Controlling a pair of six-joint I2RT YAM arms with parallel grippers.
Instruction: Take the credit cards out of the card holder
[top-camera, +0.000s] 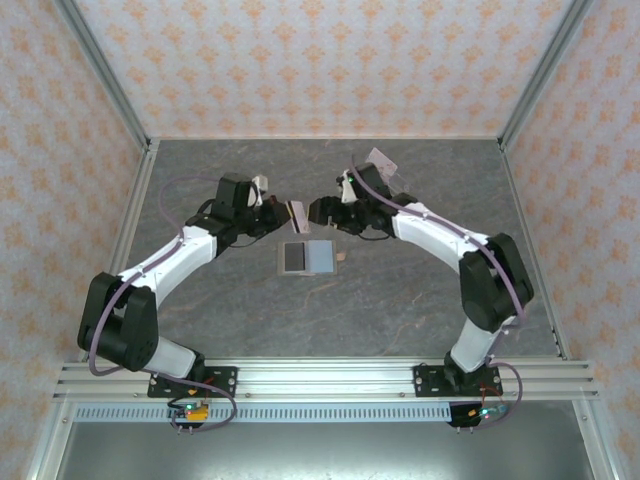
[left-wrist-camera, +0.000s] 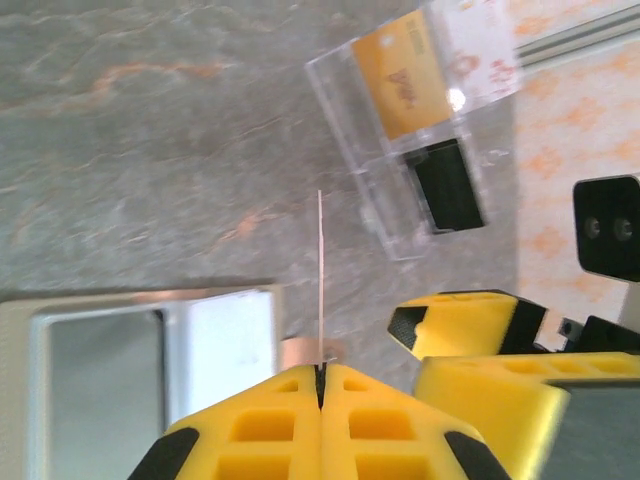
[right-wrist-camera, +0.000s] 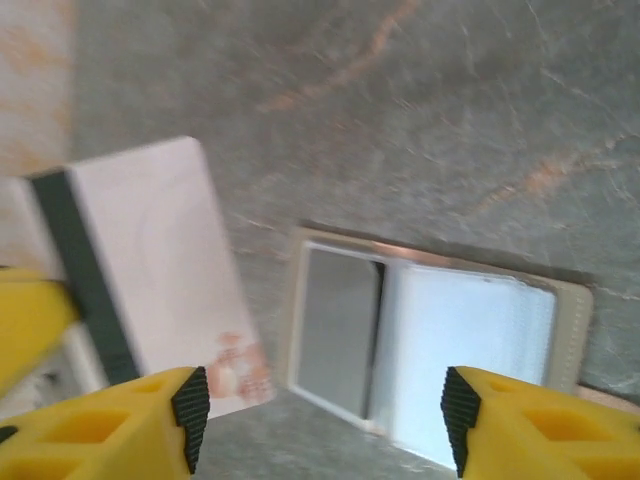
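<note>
the card holder (top-camera: 308, 258) lies open and flat on the grey marbled table (top-camera: 400, 300), about midway between the two arms, with a dark grey panel on one half and a pale blue-grey panel on the other. just above it the two grippers meet nose to nose.

the left gripper (left-wrist-camera: 320, 372) has its yellow fingers (left-wrist-camera: 260, 420) pressed tight together on the whitish-pink card (left-wrist-camera: 320, 270). from its own wrist camera the card stands edge-on, a thin line rising from between the pads. from the right wrist view the same card shows its broad face with a dark stripe along one side, held off the table and beside the open holder.

the right gripper (right-wrist-camera: 325, 400) has its fingers spread wide with nothing between them. it hangs over the holder, and the card's lower corner is close by one pad (right-wrist-camera: 190, 400).

the orange-yellow card (left-wrist-camera: 400, 80) sits in a clear acrylic stand (left-wrist-camera: 390, 215), which rests on the table well apart from the holder, toward the back wall near the right arm.
</note>
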